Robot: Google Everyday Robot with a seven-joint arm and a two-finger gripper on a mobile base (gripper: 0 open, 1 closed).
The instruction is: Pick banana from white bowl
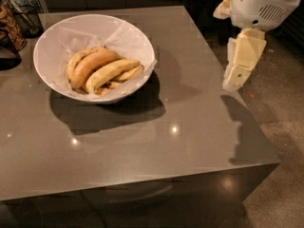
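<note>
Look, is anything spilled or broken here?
No, nothing looks wrong. The banana lies with other bananas inside the white bowl, upright on the table, and the gripper hangs by the table's right edge, away from the bowl.

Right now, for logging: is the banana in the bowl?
The banana lies in the white bowl among others; gripper hangs apart, near the table's edge.

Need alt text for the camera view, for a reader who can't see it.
A wide white paper-lined bowl holding a long pale-yellow banana among other bananas sits far left on a glossy grey-brown table. The robot's cream gripper hangs above the table's right edge, well clear of the bowl.
</note>
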